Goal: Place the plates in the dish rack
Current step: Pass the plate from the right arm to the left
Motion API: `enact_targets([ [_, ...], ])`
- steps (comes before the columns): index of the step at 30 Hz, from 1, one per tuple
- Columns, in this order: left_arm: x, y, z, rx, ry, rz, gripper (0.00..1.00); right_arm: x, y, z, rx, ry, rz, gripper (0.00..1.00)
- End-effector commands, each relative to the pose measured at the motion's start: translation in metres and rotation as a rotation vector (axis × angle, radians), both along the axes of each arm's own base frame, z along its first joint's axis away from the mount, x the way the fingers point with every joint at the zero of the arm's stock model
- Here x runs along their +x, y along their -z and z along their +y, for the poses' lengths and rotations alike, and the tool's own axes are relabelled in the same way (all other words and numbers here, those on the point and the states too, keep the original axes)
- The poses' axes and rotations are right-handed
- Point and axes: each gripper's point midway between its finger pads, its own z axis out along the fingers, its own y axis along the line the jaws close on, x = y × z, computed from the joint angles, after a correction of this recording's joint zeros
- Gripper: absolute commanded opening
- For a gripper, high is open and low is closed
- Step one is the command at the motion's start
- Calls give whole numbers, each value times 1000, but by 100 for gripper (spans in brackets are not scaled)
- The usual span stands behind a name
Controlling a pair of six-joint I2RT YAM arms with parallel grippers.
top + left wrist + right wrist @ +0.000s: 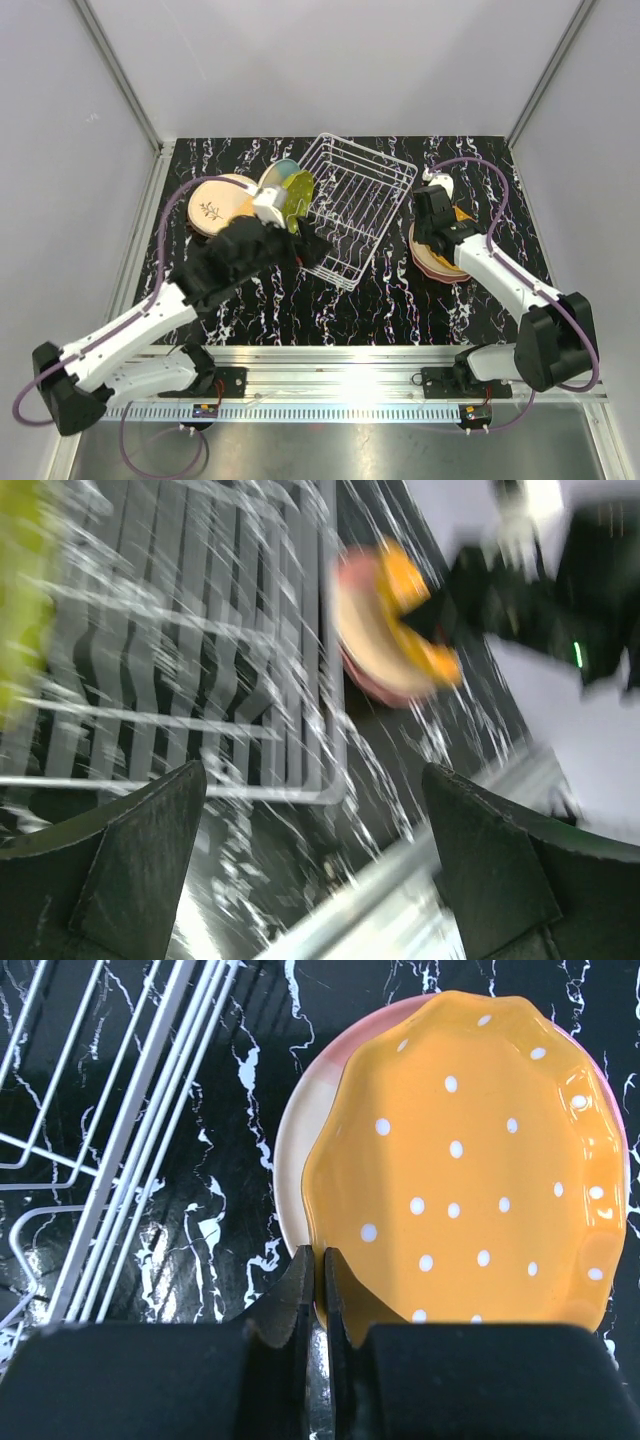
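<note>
Right wrist, right jaws pinching rim of dotted orange plate [470,1180], left wrist, left jaws wide before dish rack [336,740].

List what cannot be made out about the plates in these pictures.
- Top view: the right arm covers the stacked round plates; their number is unclear.
- Left wrist view: motion blur smears the white wire dish rack.
- Right wrist view: the right gripper hides the lower edge of the orange white-dotted plate.

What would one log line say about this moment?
left gripper: open, empty, by rack | right gripper: closed on orange plate rim | in rack: yellow-green plate
</note>
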Motion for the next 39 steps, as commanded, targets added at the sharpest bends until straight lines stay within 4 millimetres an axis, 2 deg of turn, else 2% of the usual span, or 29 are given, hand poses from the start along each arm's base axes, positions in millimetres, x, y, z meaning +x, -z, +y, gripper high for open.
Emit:
enact_targets([
  [1,-15,-9,-43,-60,38,-11,92,22,-64,14,103,-13,-179,0],
  [2,-16,-11,-52,-65,37,-12,92,22,-67,15,115,-8,-187,0],
  [3,-23,2,-68,-40,72,9,92,22,-70,17,127,-10,-193,0],
  [4,-25,1,-78,-45,84,7,92,21,-76,18,141,-9,-206,0],
  [5,-27,12,-93,-26,99,13,92,22,-80,18,161,0,-215,0],
  [7,-25,16,-108,-20,107,17,92,23,-91,21,190,-2,-237,0],
  [8,-23,29,-120,-4,118,33,92,24,-95,23,204,3,-243,0],
  [10,-22,31,-134,-3,135,33,92,26,-105,24,226,1,-252,0],
  [11,-21,42,-142,18,142,42,92,25,-107,25,236,5,-249,0],
  [13,-16,34,-155,2,154,8,92,26,-115,26,262,0,-257,0],
  [14,-15,40,-163,18,157,4,92,27,-117,24,276,12,-261,0],
  [15,-12,31,-169,12,161,-25,93,26,-122,23,290,16,-273,0],
  [17,-8,38,-180,38,155,-39,93,26,-127,18,319,41,-285,0],
  [21,0,35,-204,19,169,-93,95,24,-128,12,393,67,-294,0],
  [22,3,29,-211,-6,175,-115,95,24,-130,10,406,72,-300,0],
  [23,3,39,-219,1,193,-108,96,24,-129,9,428,83,-300,0],
  [25,7,35,-231,-10,208,-124,97,24,-131,6,457,85,-301,0],
  [26,8,48,-238,9,217,-112,98,25,-133,5,467,89,-305,0],
  [29,15,58,-252,24,218,-110,98,23,-140,4,483,87,-324,0],
  [31,20,56,-260,14,217,-122,98,21,-146,4,496,85,-337,0],
  [32,23,64,-265,25,215,-118,98,20,-149,5,503,87,-344,0],
  [33,25,57,-270,13,213,-129,98,19,-153,5,511,82,-351,0],
  [34,28,65,-274,24,213,-126,99,19,-154,4,517,87,-354,0],
  [38,37,69,-289,37,204,-132,99,17,-156,-2,494,102,-363,0],
  [39,40,62,-293,27,202,-142,99,15,-158,-2,492,99,-368,0],
])
